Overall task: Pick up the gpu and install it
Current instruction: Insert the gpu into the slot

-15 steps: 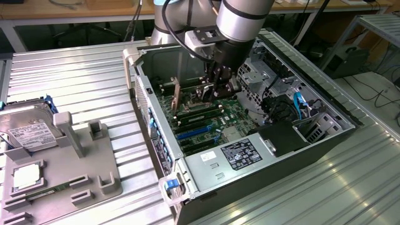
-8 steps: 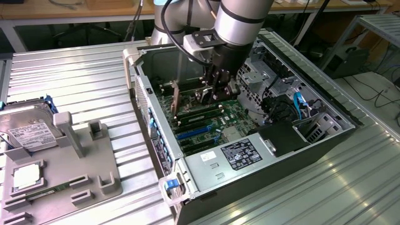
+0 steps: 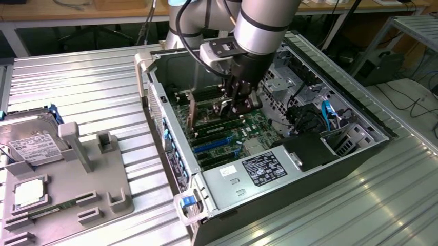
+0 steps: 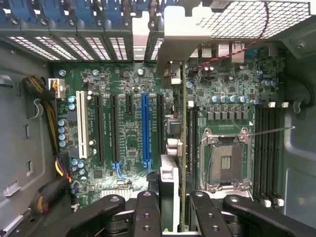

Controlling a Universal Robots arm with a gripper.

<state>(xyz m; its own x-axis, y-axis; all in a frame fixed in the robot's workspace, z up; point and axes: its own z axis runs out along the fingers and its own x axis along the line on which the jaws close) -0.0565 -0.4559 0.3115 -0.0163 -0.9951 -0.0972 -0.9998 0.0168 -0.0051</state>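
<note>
A ribbed silver metal counter (image 3: 82, 92) is seen, on which an open black computer case (image 3: 356, 120) is laid on its side. A green motherboard (image 4: 128, 133) is exposed inside. The black claw (image 4: 175, 200) is placed within the case, pinched on the slim dark gpu card (image 4: 170, 173), which is held edge-on over the motherboard, near a long blue slot (image 4: 144, 128).

One gpu (image 4: 184, 148), one computer case (image 3: 287, 200), one motherboard (image 4: 128, 123), one hard drive (image 3: 31, 138), one parts tray (image 3: 75, 195)
</note>
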